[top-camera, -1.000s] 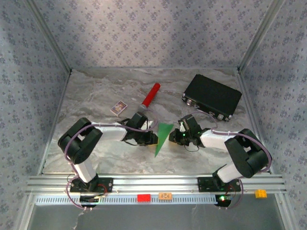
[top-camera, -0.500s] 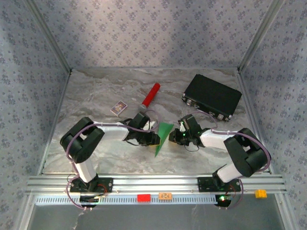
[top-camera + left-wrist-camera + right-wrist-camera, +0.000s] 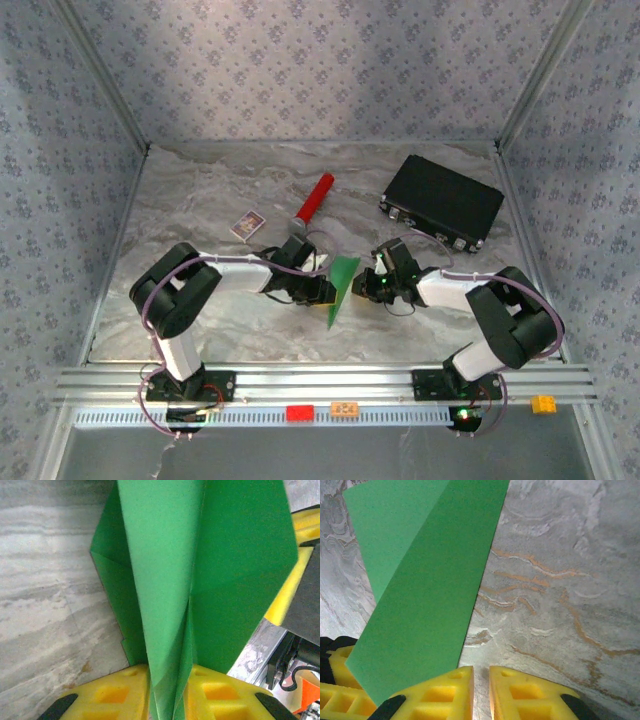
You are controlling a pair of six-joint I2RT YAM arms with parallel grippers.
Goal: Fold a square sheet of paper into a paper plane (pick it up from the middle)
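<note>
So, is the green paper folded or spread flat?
Folded: the green paper shows overlapping layers and creases, tapering into the left pincer.

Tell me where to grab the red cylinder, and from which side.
Grip the cylinder at the middle of its red shaft, coming straight down from above, with the fingers closing across its width. It lies flat on the table, slanting from far right to near left, and there is bare tabletop along both long sides for the fingers.
</note>
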